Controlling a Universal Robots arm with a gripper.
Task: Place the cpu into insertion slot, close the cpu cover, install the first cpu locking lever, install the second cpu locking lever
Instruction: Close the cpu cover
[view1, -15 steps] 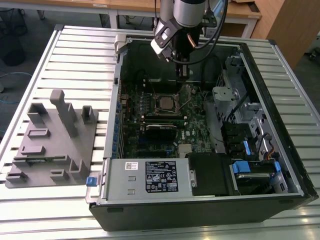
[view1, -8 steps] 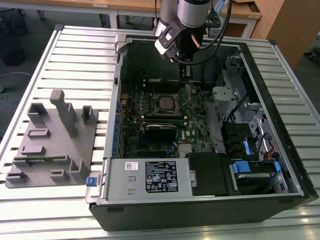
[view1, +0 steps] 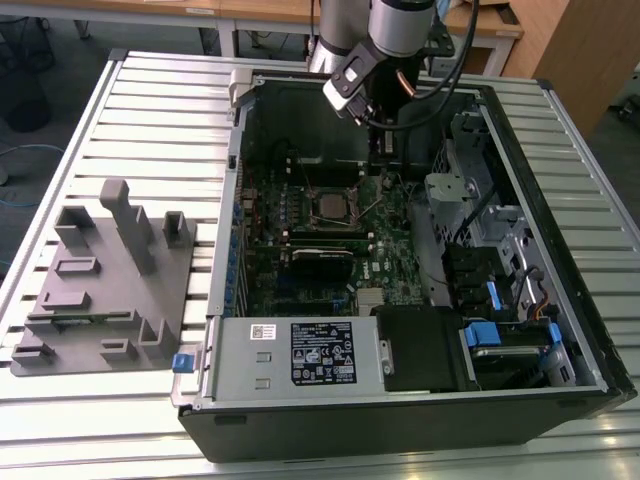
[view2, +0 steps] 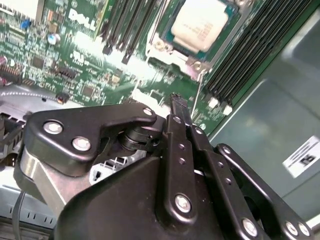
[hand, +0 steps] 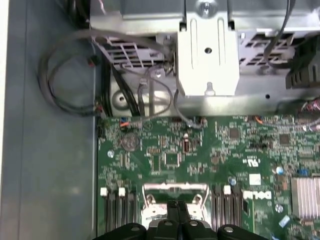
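1. Presently I see the arm (view1: 395, 25) reaching from the far side into the open computer case (view1: 575, 330), which lies on the slatted worktop (view1: 150, 100).
2. Tool (view2: 177, 102): in both wrist views the two black fingers (hand: 172, 209) are pressed together with nothing between them. It grips nothing.
3. Tool position: the tip hangs over the green circuit board (hand: 200, 150), just beside the edge of the insertion slot (view2: 231, 11). I cannot tell whether it touches anything.
4. The cpu (view2: 200, 22) sits seated in the insertion slot, its pale metal top facing up. In the exterior view it shows as a small square (view1: 330, 205) in the middle of the board.
5. The cpu cover (view2: 172, 50) lies as a silver frame around the chip, which shows through its window. I cannot tell whether it is latched.
6. A thin wire lever (view2: 200, 95) runs out from the socket corner nearest the tool, past the fingertip.
7. Long black memory slots (view2: 245, 55) flank the socket on both sides.
8. A grey fixture (view1: 100, 270) rests on the worktop at the exterior view's left, close beside the case.
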